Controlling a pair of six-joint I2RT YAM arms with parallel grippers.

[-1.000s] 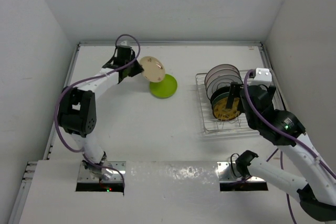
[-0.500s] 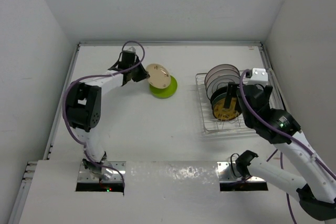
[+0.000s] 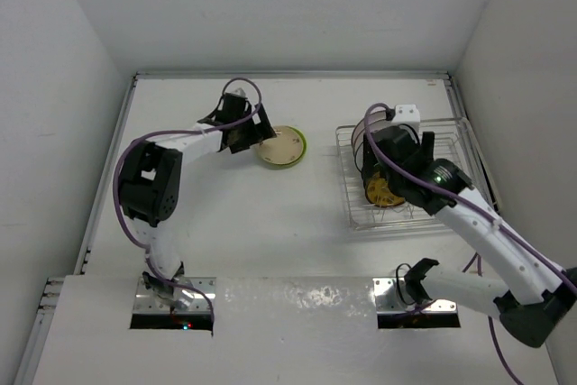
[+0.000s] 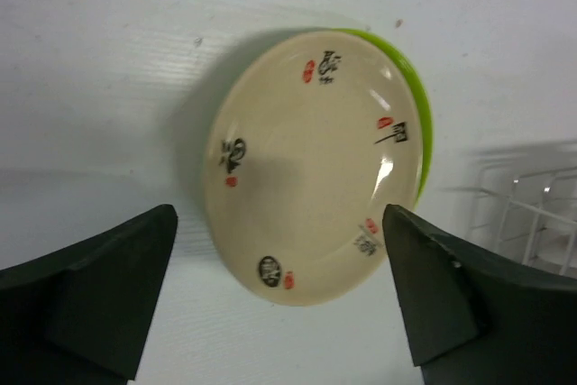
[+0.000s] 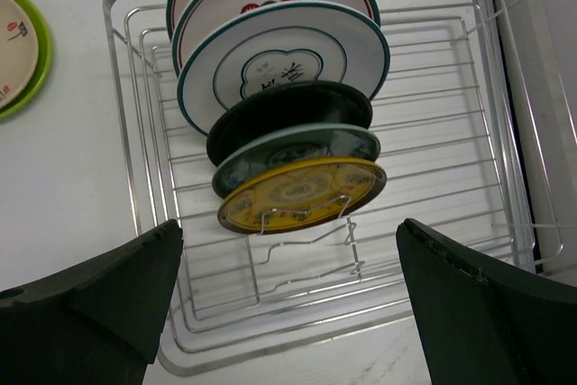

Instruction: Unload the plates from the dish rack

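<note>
While left end effector and right end effector both gape empty, right could clip tight-packed plates in rack at desk's right edge, toppling them.

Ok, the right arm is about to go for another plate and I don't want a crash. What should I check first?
1. Tan plate lies flat on lime green plate: ok.
2. Left gripper open, holding nothing: ok.
3. Right gripper open, above the dish rack: ok.
4. Yellow plate at the front of the row, nothing before it but rack wire: ok.
5. Right fingers aligned with its rim: cannot tell.
</note>
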